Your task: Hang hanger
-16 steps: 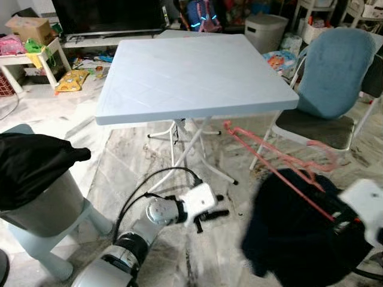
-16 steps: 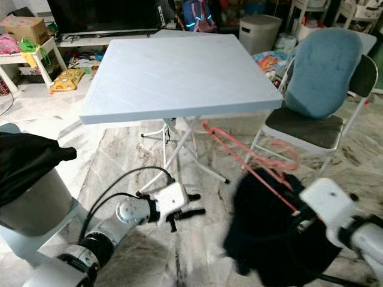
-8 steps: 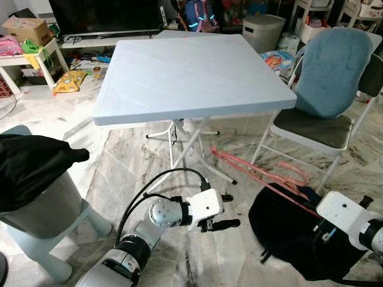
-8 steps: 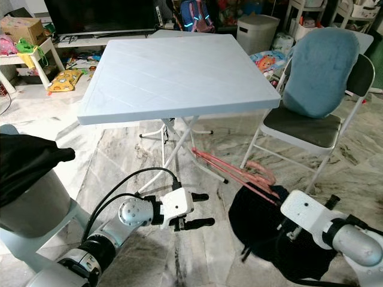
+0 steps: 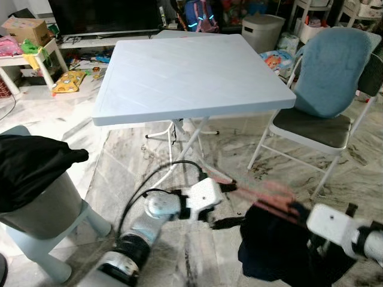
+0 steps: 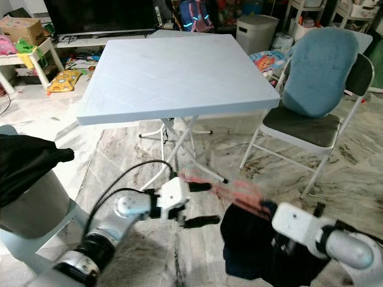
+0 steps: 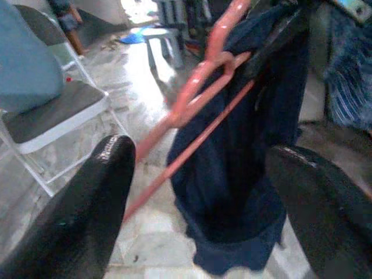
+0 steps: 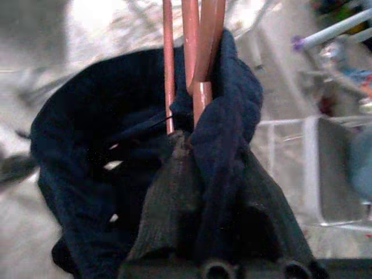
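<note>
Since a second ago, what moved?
The right gripper, shut on the pink hanger with the dark garment, swung it down from near the chair and across toward the left gripper. The left gripper, fingers open, rose to meet it; the hanger's end now sits behind one of them. Table, chair and black cloth unchanged.

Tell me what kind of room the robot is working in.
Most likely a lived-in family living room. A dark TV stands at the back wall, toys and a backpack clutter the marble floor beyond a white folding table, and a folding chair stands beside it.
</note>
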You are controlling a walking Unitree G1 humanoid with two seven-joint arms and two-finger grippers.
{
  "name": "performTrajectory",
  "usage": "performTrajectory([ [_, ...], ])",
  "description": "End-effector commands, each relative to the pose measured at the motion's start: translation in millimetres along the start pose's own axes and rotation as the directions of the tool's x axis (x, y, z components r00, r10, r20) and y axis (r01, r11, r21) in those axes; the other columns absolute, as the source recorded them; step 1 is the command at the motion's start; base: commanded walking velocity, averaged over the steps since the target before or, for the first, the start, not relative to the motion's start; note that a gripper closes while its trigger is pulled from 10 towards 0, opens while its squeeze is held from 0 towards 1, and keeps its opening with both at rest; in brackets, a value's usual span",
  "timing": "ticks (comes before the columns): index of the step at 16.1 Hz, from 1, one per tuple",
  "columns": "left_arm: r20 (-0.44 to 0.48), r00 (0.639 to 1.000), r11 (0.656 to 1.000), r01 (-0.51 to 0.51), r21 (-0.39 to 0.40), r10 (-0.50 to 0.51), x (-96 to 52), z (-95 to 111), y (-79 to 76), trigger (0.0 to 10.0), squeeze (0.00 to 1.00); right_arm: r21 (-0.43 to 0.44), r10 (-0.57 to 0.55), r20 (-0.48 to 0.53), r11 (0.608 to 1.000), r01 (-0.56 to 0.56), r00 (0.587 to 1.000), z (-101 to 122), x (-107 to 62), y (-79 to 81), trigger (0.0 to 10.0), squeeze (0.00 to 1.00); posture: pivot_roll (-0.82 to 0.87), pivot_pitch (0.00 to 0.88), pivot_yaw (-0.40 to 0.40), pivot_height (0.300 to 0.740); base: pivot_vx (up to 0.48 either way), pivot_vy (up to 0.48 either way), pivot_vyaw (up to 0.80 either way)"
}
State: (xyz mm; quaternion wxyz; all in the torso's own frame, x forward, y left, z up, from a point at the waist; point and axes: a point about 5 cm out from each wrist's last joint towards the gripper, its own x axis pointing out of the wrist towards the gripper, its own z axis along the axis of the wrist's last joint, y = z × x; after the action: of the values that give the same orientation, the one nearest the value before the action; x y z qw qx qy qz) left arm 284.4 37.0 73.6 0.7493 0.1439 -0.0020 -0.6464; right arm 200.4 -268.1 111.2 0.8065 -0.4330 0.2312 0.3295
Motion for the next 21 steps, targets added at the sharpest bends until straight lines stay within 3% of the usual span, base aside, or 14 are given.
performTrajectory([
  [1, -0.001, 0.999, 0.996, 0.050, 0.068, -0.050, -2.8, 7, 2.7, 10.0, 1.00, -0.047, 0.056, -0.013, 0.997, -0.057, 0.998, -2, -6.0, -2.0, 0.0, 0.00, -0.07, 0.000, -0.003, 0.740, 0.000, 0.000, 0.00],
  [5, -0.037, 0.993, 0.993, 0.116, 0.029, -0.115, -5.9, 3, 0.1, 10.0, 1.00, -0.079, 0.098, -0.011, 0.992, -0.099, 0.995, -1, -11.1, -5.6, 0.0, 0.00, -0.08, 0.000, -0.001, 0.740, 0.000, 0.000, 0.00],
  [8, -0.057, 0.987, 0.988, 0.151, 0.020, -0.149, -3.7, -2, -6.2, 10.0, 1.00, -0.056, 0.137, 0.086, 0.990, -0.132, 0.987, 18, -12.2, -6.7, 0.0, 0.00, -0.08, 0.000, -0.003, 0.740, 0.000, 0.000, 0.00],
  [10, -0.059, 0.986, 0.987, 0.159, 0.013, -0.158, -2.9, -2, -6.0, 10.0, 0.60, -0.083, 0.188, 0.105, 0.980, -0.180, 0.977, 24, -15.3, -4.2, 0.0, 0.00, -0.08, 0.000, -0.001, 0.740, 0.000, 0.000, 0.00],
  [11, -0.062, 0.983, 0.985, 0.173, 0.017, -0.172, -2.7, -2, -6.2, 10.0, 0.00, -0.073, 0.206, 0.123, 0.977, -0.198, 0.971, 28, -17.4, -3.8, 0.0, 0.00, -0.08, 0.000, 0.000, 0.740, 0.000, 0.000, 0.00],
  [16, -0.056, 0.980, 0.982, 0.190, 0.005, -0.190, -3.4, 0, -4.9, 10.0, 0.00, -0.079, 0.257, 0.166, 0.966, -0.247, 0.952, 36, -25.4, 0.4, 0.0, 0.00, -0.08, 0.000, 0.005, 0.740, 0.000, 0.000, 0.00],
  [17, -0.060, 0.978, 0.980, 0.201, 0.002, -0.201, -4.2, -1, -4.8, 5.6, 0.00, -0.079, 0.258, 0.177, 0.966, -0.247, 0.950, 39, -27.3, -0.9, 0.0, 0.00, -0.08, 0.000, 0.005, 0.740, 0.000, 0.000, 0.00],
  [18, -0.062, 0.978, 0.980, 0.201, 0.002, -0.201, -4.5, -1, -3.8, 3.5, 0.00, -0.076, 0.257, 0.184, 0.966, -0.247, 0.949, 41, -29.6, -2.2, 0.0, 0.00, -0.08, 0.000, 0.006, 0.740, 0.000, 0.000, 0.00],
  [19, -0.059, 0.978, 0.980, 0.201, -0.001, -0.200, -4.4, 0, -2.4, 0.2, 0.00, -0.079, 0.250, 0.184, 0.968, -0.239, 0.951, 41, -30.2, -3.5, 0.0, 0.00, -0.08, 0.000, 0.005, 0.740, 0.000, 0.000, 0.00],
  [21, -0.051, 0.979, 0.980, 0.200, 0.000, -0.200, -3.5, 4, 2.6, 0.0, 0.00, -0.086, 0.239, 0.195, 0.970, -0.227, 0.951, 43, -31.4, -6.1, 0.0, 0.00, -0.08, 0.000, 0.004, 0.740, 0.000, 0.000, 0.00],
])
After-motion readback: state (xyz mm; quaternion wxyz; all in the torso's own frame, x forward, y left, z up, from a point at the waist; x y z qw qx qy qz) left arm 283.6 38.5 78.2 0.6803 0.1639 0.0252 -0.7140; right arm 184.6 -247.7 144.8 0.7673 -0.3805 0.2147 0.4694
